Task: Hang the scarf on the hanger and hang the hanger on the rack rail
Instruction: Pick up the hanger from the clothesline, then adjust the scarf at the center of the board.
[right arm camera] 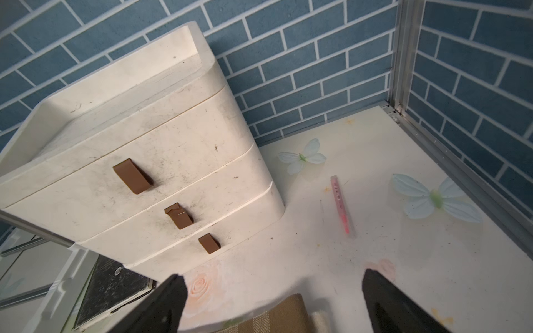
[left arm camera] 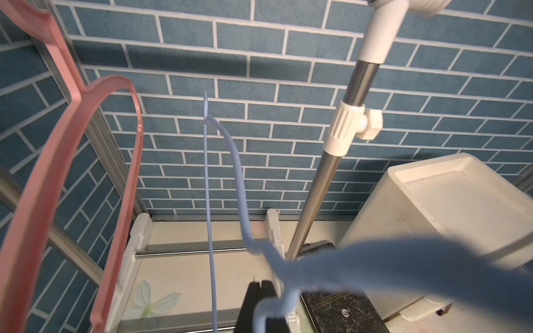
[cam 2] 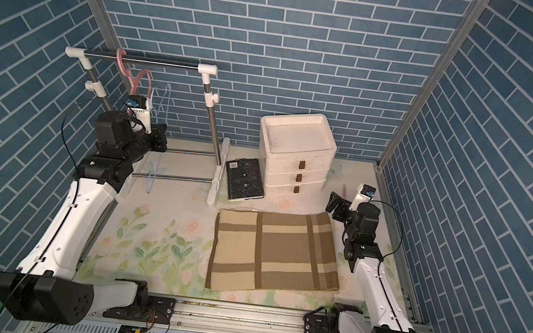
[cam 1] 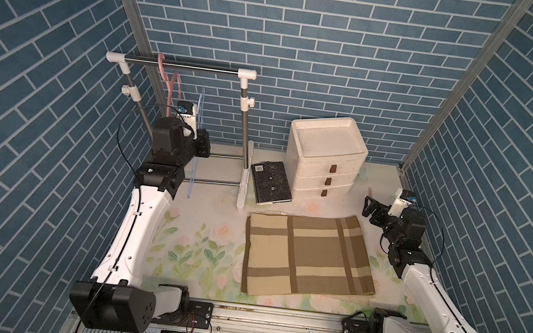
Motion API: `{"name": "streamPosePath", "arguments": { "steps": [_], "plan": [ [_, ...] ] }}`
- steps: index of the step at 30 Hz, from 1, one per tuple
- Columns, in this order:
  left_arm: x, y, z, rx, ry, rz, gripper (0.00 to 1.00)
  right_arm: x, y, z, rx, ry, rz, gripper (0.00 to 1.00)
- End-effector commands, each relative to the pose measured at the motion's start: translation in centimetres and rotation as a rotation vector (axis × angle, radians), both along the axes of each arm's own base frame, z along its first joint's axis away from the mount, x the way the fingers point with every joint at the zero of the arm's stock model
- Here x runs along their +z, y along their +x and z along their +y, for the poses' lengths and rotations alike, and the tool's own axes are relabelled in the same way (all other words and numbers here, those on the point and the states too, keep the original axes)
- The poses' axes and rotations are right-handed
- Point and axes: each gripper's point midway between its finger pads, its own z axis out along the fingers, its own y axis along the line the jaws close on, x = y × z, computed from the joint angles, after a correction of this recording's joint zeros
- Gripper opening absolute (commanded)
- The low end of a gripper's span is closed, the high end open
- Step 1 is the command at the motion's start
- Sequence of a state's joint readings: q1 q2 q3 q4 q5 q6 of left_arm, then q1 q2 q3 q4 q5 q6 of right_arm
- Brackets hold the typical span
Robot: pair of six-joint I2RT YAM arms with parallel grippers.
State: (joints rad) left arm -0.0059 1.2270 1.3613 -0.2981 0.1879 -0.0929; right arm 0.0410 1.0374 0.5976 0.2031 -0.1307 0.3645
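Observation:
The scarf (cam 1: 309,255) is a folded beige and brown plaid cloth lying flat at the front right of the table in both top views. A thin light-blue hanger (cam 1: 193,172) stands on edge below the rack's rail (cam 1: 180,65), off the bar. My left gripper (cam 1: 204,144) is shut on it near the hook. In the left wrist view the jaws (left arm camera: 261,284) are pressed together, with the blue hanger (left arm camera: 239,184) curving up from them. My right gripper (cam 1: 370,209) hovers open and empty just beyond the scarf's far right corner (right arm camera: 277,317).
A pink hanger (cam 1: 161,68) hangs on the rail to the left of the blue one. A white three-drawer unit (cam 1: 327,154) and a black notebook (cam 1: 271,183) stand behind the scarf. A pink pen (right arm camera: 340,204) lies near the back right corner.

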Motion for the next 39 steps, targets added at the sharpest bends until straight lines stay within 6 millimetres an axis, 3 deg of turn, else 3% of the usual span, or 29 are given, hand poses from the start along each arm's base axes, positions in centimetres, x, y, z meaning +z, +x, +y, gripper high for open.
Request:
{"name": "streamPosePath", "arguments": {
  "steps": [1,9,15,20,26,30,39],
  "plan": [
    [0.7,-2.2,-2.3,-0.125,-0.078,-0.032,0.0,-1.3,-0.3,1.9,0.111,0.01,0.119,1.0],
    [-1.2,-8.3,-6.7,-0.348,-0.26,-0.077,0.0,-6.4,-2.7,1.0,0.053,0.009,0.39,1.0],
    [-2.8,-10.8,-8.8,-0.42,-0.385,-0.133,0.0,-10.2,-5.5,0.2,-0.056,0.108,0.485,0.99],
    [-4.6,-11.4,-11.3,-0.487,-0.419,-0.104,0.0,-13.4,-7.2,-0.7,-0.126,0.106,0.579,1.0],
    [-7.7,-11.9,-16.4,-0.617,-0.482,-0.024,0.0,-16.6,-9.4,-0.3,-0.12,0.118,0.699,0.99],
    [-9.4,-12.1,-18.7,-0.653,-0.502,0.02,0.0,-17.7,-11.0,0.5,-0.091,0.163,0.751,0.99],
    [-11.4,-11.4,-21.6,-0.682,-0.511,0.049,0.0,-19.4,-14.4,2.6,-0.019,0.27,0.865,0.97]
  ]
}}
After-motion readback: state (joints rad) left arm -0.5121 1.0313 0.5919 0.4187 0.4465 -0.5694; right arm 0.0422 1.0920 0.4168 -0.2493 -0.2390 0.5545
